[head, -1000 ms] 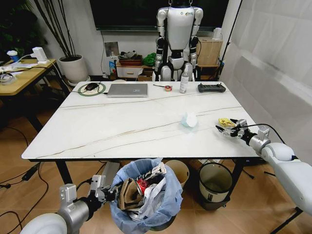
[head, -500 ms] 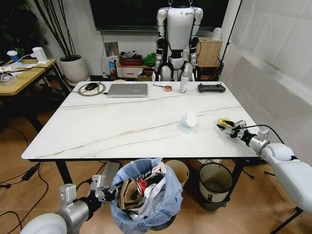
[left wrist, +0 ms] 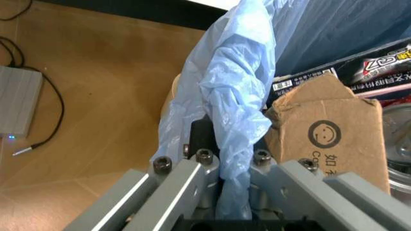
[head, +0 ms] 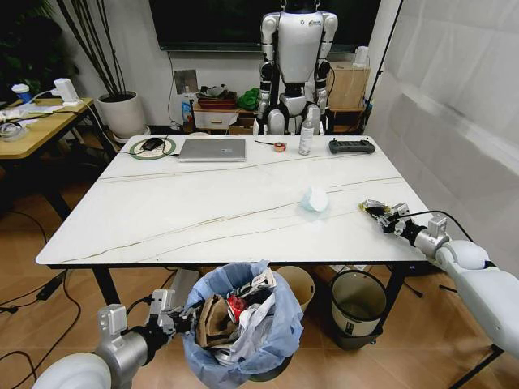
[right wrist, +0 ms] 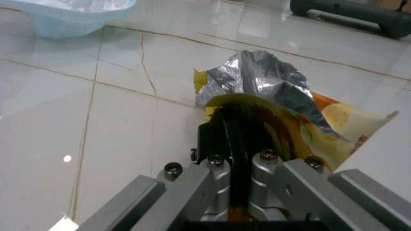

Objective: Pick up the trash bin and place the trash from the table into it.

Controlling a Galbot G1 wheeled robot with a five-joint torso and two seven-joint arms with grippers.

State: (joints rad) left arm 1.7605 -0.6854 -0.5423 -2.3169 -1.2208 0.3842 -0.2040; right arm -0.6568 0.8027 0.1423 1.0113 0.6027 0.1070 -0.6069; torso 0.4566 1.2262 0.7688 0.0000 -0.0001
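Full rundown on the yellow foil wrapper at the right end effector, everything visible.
The crumpled yellow wrapper with silver foil lining is torn open, its shiny inside showing, with orange-red print on the outside. The right end effector is shut on its lower edge. It sits low over the white marble-look table near the right edge; contact with the top is unclear.

You are in what looks like a robotics lab set up as an office. At twelve o'clock a white humanoid robot (head: pixel 298 66) stands beyond the marble-look table (head: pixel 195 211), under a dark wall screen (head: pixel 211 23). On the table's far edge you see a silver laptop (head: pixel 212 150) and a black controller (head: pixel 351 146). At ten o'clock a wooden desk (head: pixel 36 130) holds small items, with a potted plant (head: pixel 122 101) beside it. Cables (head: pixel 36 296) trail over the wood floor at eight o'clock.
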